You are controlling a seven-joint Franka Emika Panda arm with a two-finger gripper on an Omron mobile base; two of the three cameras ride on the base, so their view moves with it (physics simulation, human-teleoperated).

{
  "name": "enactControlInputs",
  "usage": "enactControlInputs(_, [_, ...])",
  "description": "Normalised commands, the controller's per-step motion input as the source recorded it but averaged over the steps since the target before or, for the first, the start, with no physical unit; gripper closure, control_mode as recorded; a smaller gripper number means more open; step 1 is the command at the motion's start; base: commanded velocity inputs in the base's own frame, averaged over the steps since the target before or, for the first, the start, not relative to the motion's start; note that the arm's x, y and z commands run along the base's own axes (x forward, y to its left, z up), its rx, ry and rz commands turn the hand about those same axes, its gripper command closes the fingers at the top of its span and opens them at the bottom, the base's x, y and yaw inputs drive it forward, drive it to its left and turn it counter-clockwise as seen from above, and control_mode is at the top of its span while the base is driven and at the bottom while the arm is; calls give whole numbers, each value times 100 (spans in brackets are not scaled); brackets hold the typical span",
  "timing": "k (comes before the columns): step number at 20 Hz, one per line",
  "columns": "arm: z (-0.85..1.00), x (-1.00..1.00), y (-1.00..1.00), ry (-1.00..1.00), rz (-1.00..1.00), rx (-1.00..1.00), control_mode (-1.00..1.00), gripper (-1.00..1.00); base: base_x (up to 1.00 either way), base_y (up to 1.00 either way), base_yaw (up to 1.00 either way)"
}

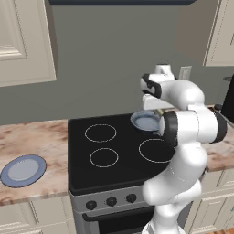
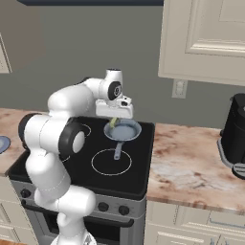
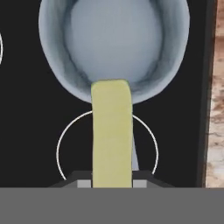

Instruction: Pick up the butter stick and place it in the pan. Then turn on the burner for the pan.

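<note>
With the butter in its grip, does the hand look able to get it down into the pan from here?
Probably yes. The hand holds the butter stick just above the pan near its rim, and nothing sits between them or inside the pan.

Grey wall [image 1: 114,59], cream cabinets [image 2: 206,38], marble-look counter [image 2: 186,162] either side of a black stovetop [image 1: 119,155], outlet [image 2: 179,88] on the wall.
</note>
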Motion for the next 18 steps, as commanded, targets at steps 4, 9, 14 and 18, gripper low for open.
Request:
enactControlInputs(4, [-31,24,-17,0,0,0,-100,100,0,0,0])
enactControlInputs(9, [-36,27,-3,0,0,0,-100,100,0,0,0])
enactControlInputs(14, [-34,31,0,0,0,0,-100,100,0,0,0])
enactControlInputs(18, [-35,34,0,0,0,-1,-100,100,0,0,0])
